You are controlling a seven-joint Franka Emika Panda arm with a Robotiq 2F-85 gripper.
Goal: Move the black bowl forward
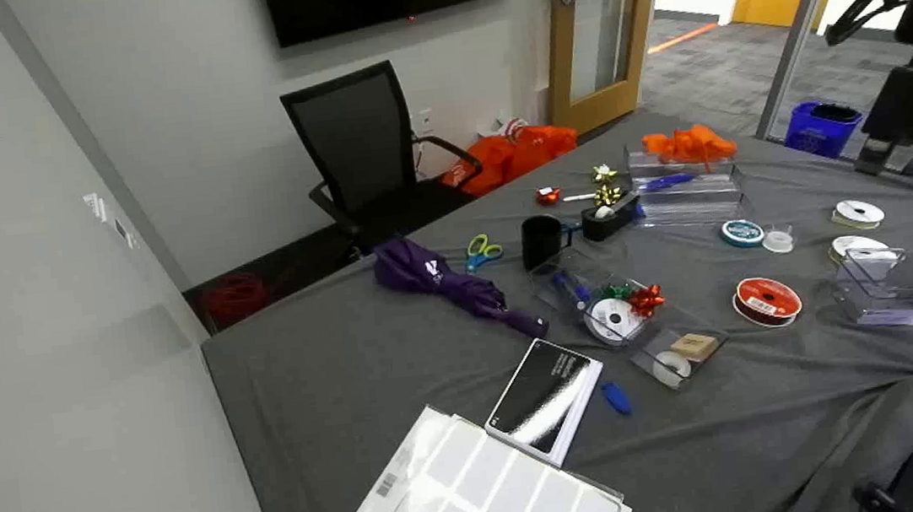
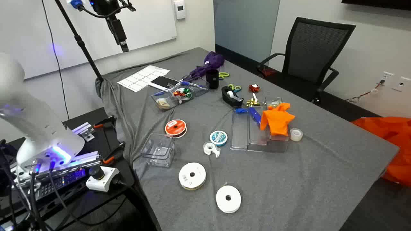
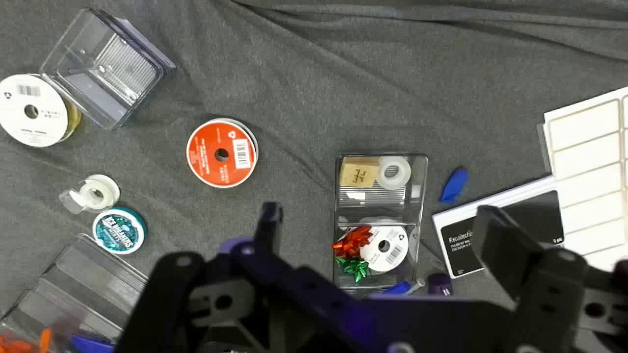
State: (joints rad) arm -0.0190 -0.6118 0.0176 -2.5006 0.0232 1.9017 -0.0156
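Both my fingers (image 3: 500, 250) stand wide apart, high above the worktop (image 2: 308, 183). I cannot tell where the black bowl is. A black cup (image 1: 541, 245) stands upright just beside one end of a clear tray (image 3: 380, 211), near a pair of scissors (image 1: 478, 254) and a tape dispenser (image 1: 606, 226). That tray holds a red bow (image 3: 353, 241), a green bow (image 3: 354, 267), a white spool (image 3: 394, 236) and a tape roll (image 3: 402, 175). Between it and a clear box (image 3: 123, 63) lies a red spool (image 3: 216, 169). A purple umbrella (image 1: 451, 286) lies near the cup, its handle toward the tray.
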